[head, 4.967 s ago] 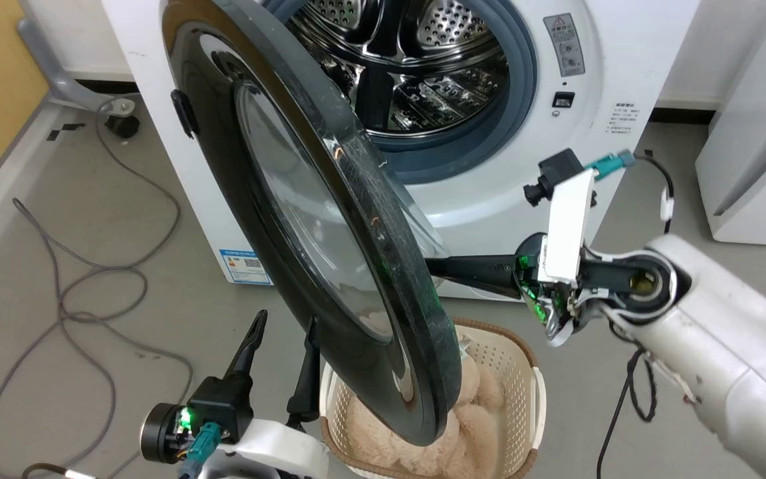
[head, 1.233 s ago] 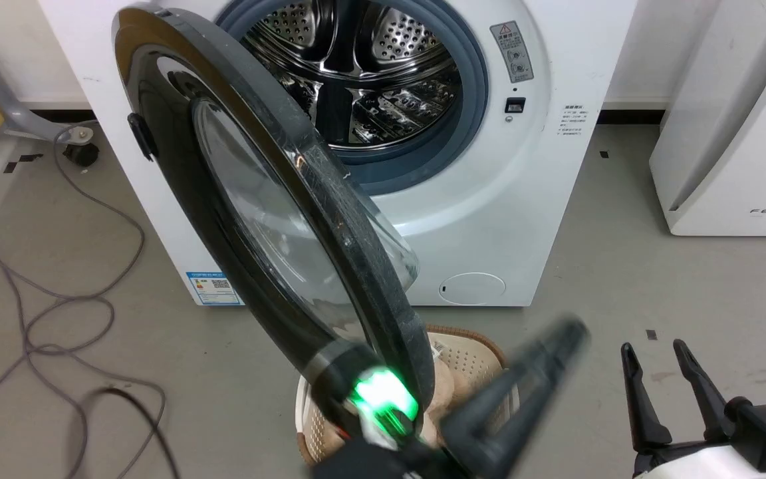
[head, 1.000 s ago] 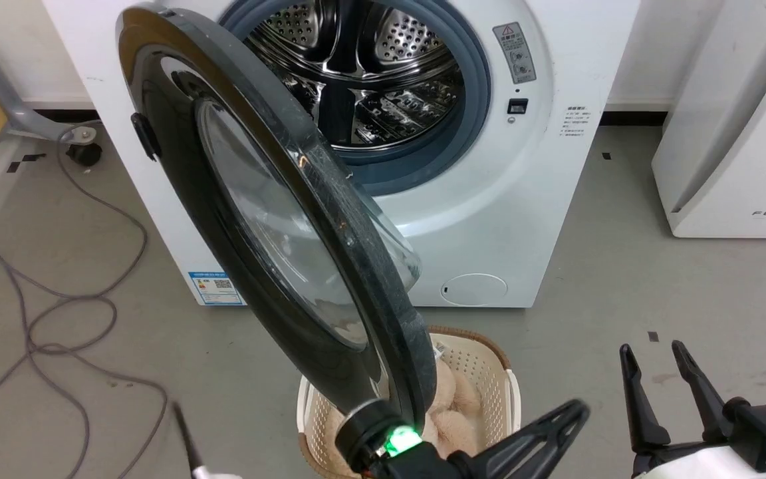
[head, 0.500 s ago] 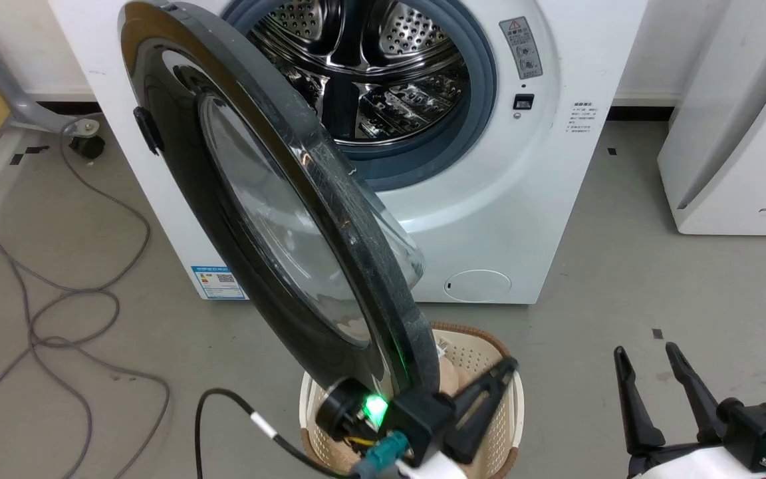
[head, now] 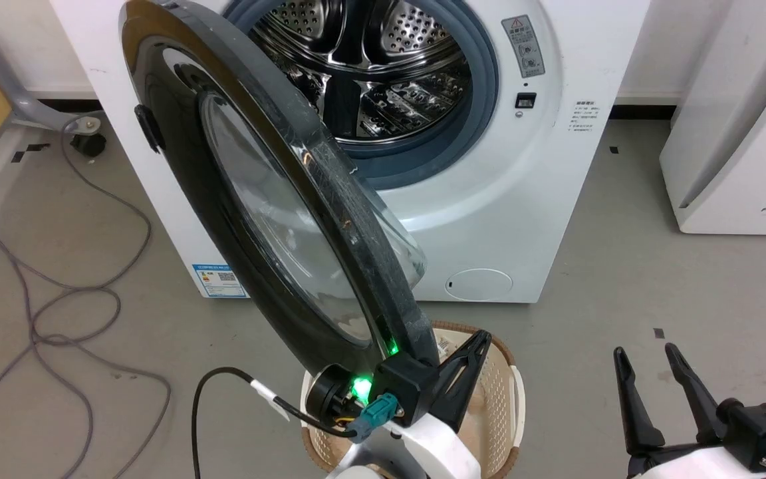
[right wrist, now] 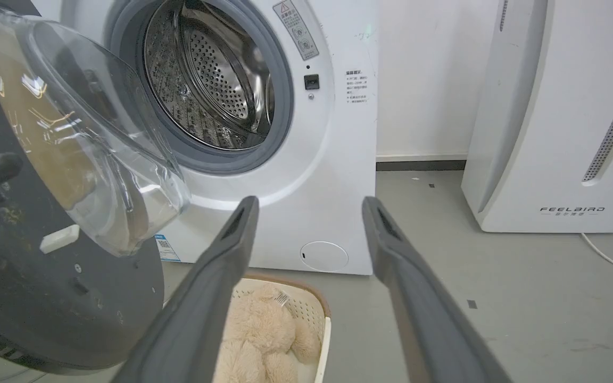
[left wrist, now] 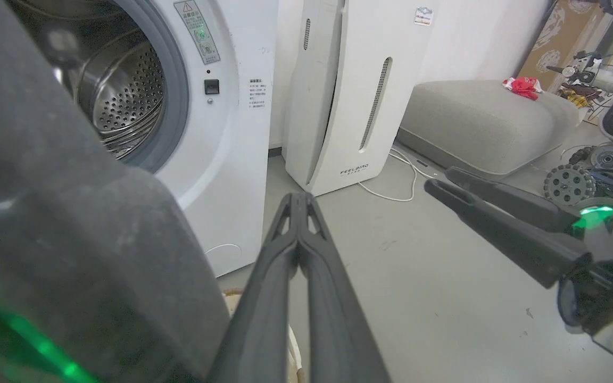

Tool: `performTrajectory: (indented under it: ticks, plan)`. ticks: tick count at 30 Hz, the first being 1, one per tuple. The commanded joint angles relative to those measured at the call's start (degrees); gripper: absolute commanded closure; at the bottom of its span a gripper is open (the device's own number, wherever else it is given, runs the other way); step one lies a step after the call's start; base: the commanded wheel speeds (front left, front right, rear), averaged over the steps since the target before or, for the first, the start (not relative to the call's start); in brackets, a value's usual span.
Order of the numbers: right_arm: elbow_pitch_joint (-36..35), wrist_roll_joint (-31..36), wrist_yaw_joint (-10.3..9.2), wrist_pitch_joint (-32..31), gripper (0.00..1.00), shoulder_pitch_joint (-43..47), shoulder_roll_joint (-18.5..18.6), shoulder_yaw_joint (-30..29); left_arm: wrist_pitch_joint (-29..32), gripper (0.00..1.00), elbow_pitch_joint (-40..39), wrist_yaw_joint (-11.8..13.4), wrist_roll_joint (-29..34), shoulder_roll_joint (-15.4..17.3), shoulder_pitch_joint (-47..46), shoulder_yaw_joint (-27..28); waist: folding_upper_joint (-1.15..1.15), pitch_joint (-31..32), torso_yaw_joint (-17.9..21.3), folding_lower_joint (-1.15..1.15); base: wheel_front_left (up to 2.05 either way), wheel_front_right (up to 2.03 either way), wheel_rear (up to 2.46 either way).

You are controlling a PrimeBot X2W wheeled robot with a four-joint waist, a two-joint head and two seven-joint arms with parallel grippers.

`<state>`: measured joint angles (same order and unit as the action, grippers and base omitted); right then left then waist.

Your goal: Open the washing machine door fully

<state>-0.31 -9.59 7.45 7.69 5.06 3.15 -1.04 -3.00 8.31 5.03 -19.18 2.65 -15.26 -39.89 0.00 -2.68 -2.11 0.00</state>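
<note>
The washing machine door (head: pixel 276 199) is a big glossy black disc that stands partly swung out from the white machine (head: pixel 489 199), its rim edge towards me. Its clear glass bowl (right wrist: pixel 83 149) bulges from the inner side. My left gripper (head: pixel 478 340) is shut and empty, low beside the door's bottom rim on the inner side; I cannot tell whether it touches. In the left wrist view the door (left wrist: pixel 72 239) looms dark and blurred just left of the left gripper (left wrist: pixel 298 199). My right gripper (head: pixel 645 351) (right wrist: pixel 311 202) is open at the lower right, apart from the door.
The steel drum opening (head: pixel 370 73) with its grey rubber rim lies uncovered. A cream basket (head: pixel 506 412) with a beige plush toy (right wrist: pixel 264 330) sits on the floor under the door. A white FEELBIRD appliance (head: pixel 735 133) stands right. Grey cables (head: pixel 57 306) trail on the left floor.
Five seconds ago my right gripper reached behind the door; it now rests at the lower right. Over the last second my left gripper shifted only slightly beside the door's bottom rim. Door angle is unchanged.
</note>
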Motion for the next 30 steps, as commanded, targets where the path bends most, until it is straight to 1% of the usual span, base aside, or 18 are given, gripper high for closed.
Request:
performTrajectory:
  ticks: [1, 4, 9, 16, 20, 23, 30]
  plan:
    - [0.1, -0.3, 0.03, 0.3, 0.00, -0.7, -0.3, 0.0, 0.1, 1.00, 0.4, 1.1, -0.6, 0.3, -0.1, 0.6, 0.00, 0.2, -0.1, 0.00, 0.00, 0.00, 0.00]
    - [0.2, -0.4, 0.03, 0.3, 0.00, -0.1, -0.3, -0.3, 0.2, 1.00, -0.4, 2.1, -1.1, 0.4, 1.4, 0.8, 0.00, 1.0, -0.4, 0.00, 0.00, 0.00, 0.00]
    - [0.3, -0.6, 0.03, 0.1, 0.00, 0.9, -0.3, -1.0, 1.1, 1.00, -2.9, 3.5, -1.5, 1.5, 4.4, 0.8, 0.00, 2.1, -1.5, 0.00, 0.00, 0.00, 0.00]
    - [-0.4, -0.7, 0.03, 0.1, 0.00, 1.1, -0.3, -1.7, 3.1, 1.00, -7.2, 5.2, -1.4, 4.2, 8.4, 0.5, 0.00, 2.4, -4.8, 0.00, 0.00, 0.00, 0.00]
    - [-0.4, -0.8, 0.03, 0.0, 0.00, 0.9, -0.3, -1.7, 3.3, 1.00, -8.6, 5.5, -1.3, 5.1, 9.0, 0.5, 0.00, 2.4, -6.7, 0.00, 0.00, 0.00, 0.00]
    - [-0.4, -0.8, 0.03, -0.1, 0.00, 0.7, -0.3, -1.5, 3.3, 1.00, -9.0, 5.4, -1.3, 5.5, 8.9, 0.4, 0.00, 2.3, -7.3, 0.00, 0.00, 0.00, 0.00]
    - [-0.1, -0.9, 0.03, -0.1, 0.00, 0.4, -0.3, -0.6, 3.3, 1.00, -8.2, 5.3, -1.0, 5.2, 7.8, -0.2, 0.00, 2.2, -6.0, 0.00, 0.00, 0.00, 0.00]
